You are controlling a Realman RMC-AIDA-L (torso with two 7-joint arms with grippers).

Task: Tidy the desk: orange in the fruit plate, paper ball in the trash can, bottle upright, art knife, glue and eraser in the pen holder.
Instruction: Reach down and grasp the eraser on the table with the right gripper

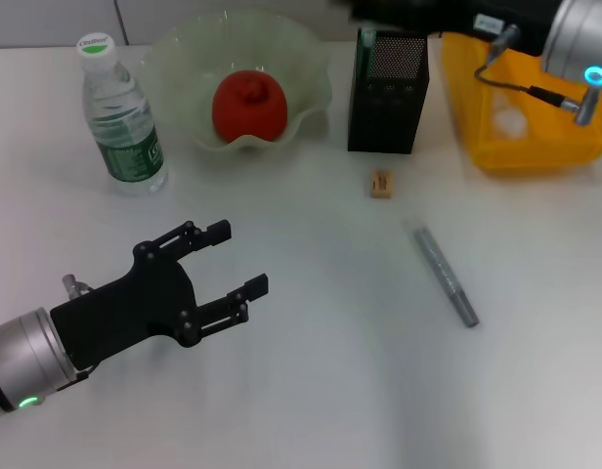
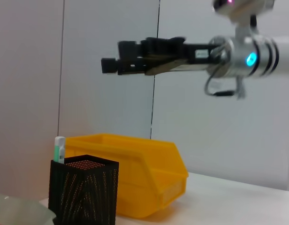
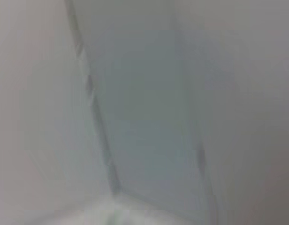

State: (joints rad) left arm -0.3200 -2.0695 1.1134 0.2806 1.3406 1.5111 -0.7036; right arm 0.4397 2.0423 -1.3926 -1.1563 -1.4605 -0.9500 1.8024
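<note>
Most of the tidying looks done: the round orange-red fruit (image 1: pixel 249 106) sits in the pale green wavy-rimmed plate (image 1: pixel 311 68) at the far edge of the tabletop (image 1: pixel 330 391), the clear plastic water bottle with the green label (image 1: pixel 122 117) stands upright near the far-left corner, and a white-and-green glue stick (image 2: pixel 59 149) pokes from the black mesh pen holder (image 1: pixel 387 93). Still loose are the small tan eraser (image 1: pixel 381 184), just in front of the holder, and the slim grey art knife (image 1: pixel 445 275), lying flat toward the right side. The left gripper (image 1: pixel 236 262) hovers over the near-left area with its fingers spread and empty. The right gripper (image 2: pixel 110 64) hangs high above the holder and the yellow plastic trash bin (image 1: pixel 536 117); its fingers are parted. The risks I see: the knife is thin and flat, so fingers may scrape the tabletop or skid it away; the eraser sits close to the holder, so a careless approach could knock the holder.
</note>
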